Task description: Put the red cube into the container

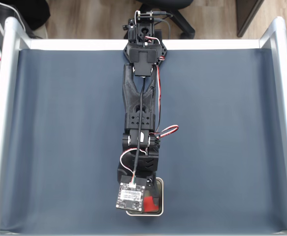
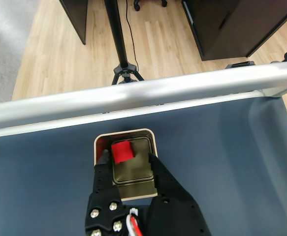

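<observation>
In the wrist view the cube [image 2: 122, 150] lies inside the container [image 2: 152, 140], at its far left corner. The end effector [image 2: 127, 160] hangs over the container, fingers parted, gripping nothing. No legible writing.

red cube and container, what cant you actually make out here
- Fixed view: the arm and its camera board cover most of the container; the red cube shows as a sizeable patch.
- Wrist view: the gripper fingers hide the container's near left corner.
- Wrist view: whether the cube rests on the floor or touches a finger cannot be told.
</observation>
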### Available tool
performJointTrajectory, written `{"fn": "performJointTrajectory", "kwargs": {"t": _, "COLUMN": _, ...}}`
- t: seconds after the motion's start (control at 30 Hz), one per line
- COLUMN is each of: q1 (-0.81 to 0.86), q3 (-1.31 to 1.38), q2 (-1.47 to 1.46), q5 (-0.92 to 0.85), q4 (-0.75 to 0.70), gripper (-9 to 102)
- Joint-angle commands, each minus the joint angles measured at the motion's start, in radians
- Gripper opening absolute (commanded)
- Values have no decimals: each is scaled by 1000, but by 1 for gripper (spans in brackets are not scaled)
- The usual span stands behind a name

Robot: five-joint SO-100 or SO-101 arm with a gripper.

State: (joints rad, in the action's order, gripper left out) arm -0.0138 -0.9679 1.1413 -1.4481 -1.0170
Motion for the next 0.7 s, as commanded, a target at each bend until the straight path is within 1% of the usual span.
{"fn": "performJointTrajectory", "kwargs": {"t": 0.0, "q1": 3, "q3": 25, "q2": 52, "q5": 9, "q4": 8, "gripper": 28}}
{"fn": "performJointTrajectory", "kwargs": {"t": 0.17, "q1": 2, "q3": 25, "q2": 60, "q5": 11, "q4": 8, "gripper": 28}}
{"fn": "performJointTrajectory", "kwargs": {"t": 0.27, "q1": -3, "q3": 25, "q2": 74, "q5": 18, "q4": 8, "gripper": 26}}
{"fn": "performJointTrajectory", "kwargs": {"t": 0.37, "q1": -6, "q3": 23, "q2": 98, "q5": 21, "q4": 8, "gripper": 20}}
{"fn": "performJointTrajectory", "kwargs": {"t": 0.6, "q1": -18, "q3": -52, "q2": 224, "q5": 9, "q4": 20, "gripper": 0}}
{"fn": "performJointTrajectory", "kwargs": {"t": 0.67, "q1": -25, "q3": -103, "q2": 285, "q5": 15, "q4": 20, "gripper": 0}}
